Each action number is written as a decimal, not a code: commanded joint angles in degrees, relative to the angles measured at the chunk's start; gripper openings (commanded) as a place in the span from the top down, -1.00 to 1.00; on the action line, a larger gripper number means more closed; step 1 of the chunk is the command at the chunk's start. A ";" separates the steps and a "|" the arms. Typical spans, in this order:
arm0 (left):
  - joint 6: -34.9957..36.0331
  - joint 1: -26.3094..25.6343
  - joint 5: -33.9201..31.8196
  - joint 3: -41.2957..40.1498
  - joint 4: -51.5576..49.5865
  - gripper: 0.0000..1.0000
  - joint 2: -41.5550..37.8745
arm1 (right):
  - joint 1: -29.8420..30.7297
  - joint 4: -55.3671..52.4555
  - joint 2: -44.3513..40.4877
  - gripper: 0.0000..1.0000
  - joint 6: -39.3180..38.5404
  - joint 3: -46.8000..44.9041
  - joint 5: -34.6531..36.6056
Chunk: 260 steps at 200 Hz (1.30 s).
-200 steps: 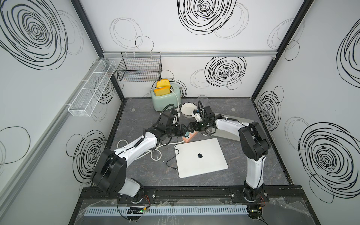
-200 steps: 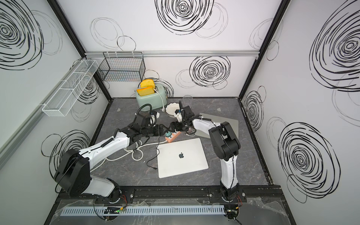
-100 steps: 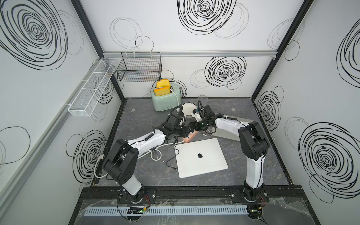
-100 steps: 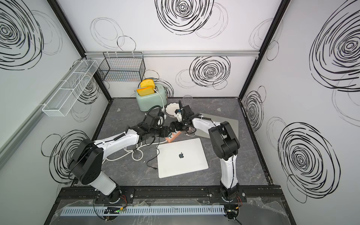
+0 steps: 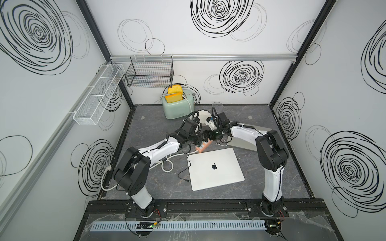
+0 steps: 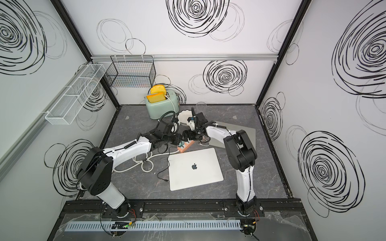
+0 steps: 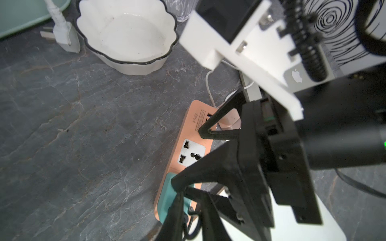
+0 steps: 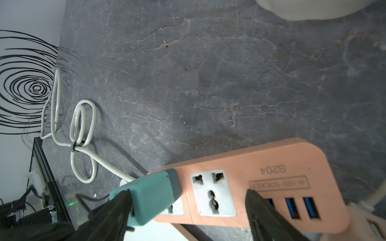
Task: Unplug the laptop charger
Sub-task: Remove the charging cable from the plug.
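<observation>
Seen from above, two white-and-black robot arms meet just below the centre of the frame, over a peach power strip (image 8: 229, 164) on a grey marbled table (image 5: 158, 125). A teal charger (image 8: 154, 196) sits plugged into the strip's end socket, at lower left of the right wrist view.

The left gripper (image 7: 192, 200), at the bottom edge of the left wrist view, has its jaws drawn narrow onto the charger, with teal showing between its fingers (image 7: 176, 210). The right gripper (image 8: 189, 194) has its jaws spread wide along the strip and holds nothing. One tip is against the charger's end and the other rests on the strip beside the blue USB ports.

A closed silver laptop (image 5: 215, 169) lies at lower centre in both top views. The loose end of a thin black cable (image 5: 184, 179) rests on the table by its left edge.

The step in hand appears to be pulling the charger out of its socket. To do it well, the pull should run straight along the pins, without rocking. The right tips should press the light strip down so it does not lift with the plug. The grip belongs on the charger's body, not on its cable. The right tip touching the charger may need to ease clear.
</observation>
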 commanded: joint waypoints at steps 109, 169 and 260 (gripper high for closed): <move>4.65 -0.47 -1.48 4.32 1.01 1.00 -2.74 | 1.88 -9.63 4.19 -0.75 -4.11 -1.05 6.99; 5.38 -0.21 -1.70 3.53 1.52 1.00 -5.26 | 1.67 -10.82 5.18 -0.75 -4.52 -0.79 8.25; 5.31 0.58 -0.85 1.02 3.47 1.00 -8.18 | 1.36 -10.57 5.53 -0.74 -5.21 -2.30 9.09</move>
